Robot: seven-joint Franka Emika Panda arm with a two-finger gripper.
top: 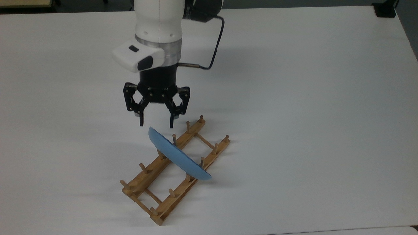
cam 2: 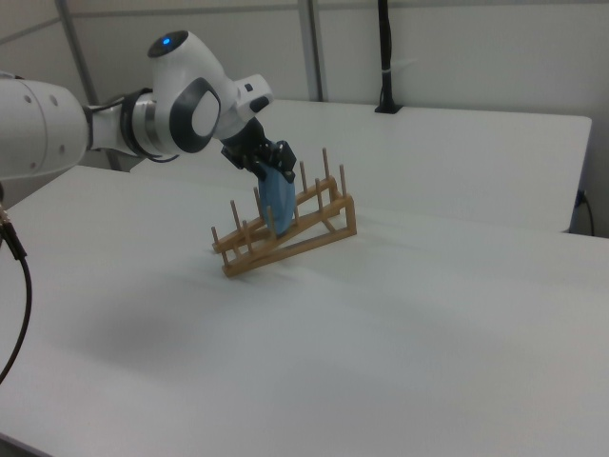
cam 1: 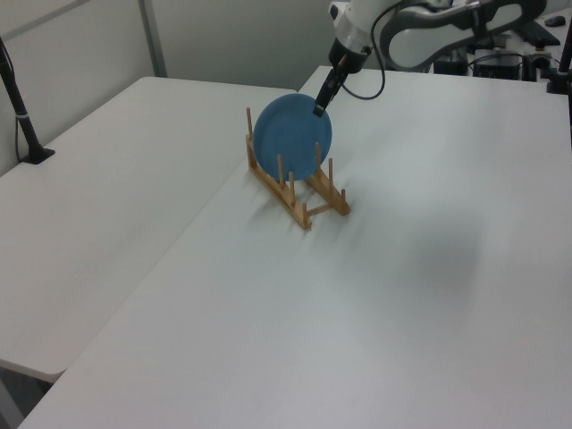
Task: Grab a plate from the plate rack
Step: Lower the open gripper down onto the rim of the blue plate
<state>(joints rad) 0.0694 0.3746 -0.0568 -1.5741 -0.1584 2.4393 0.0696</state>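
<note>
Two jaws spread wide, empty, at plate [top: 178, 156] rim.

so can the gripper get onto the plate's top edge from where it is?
Probably yes. The gripper is open at the rim of the plate, which stands on edge in the plate rack; the pegs sit lower, and nothing lies between fingers and rim.

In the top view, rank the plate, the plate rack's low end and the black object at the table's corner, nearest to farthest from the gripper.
From the gripper:
1. Plate, right at the fingertips.
2. Plate rack low end, near the top view's middle.
3. Black object, the top view's upper right corner.
</note>
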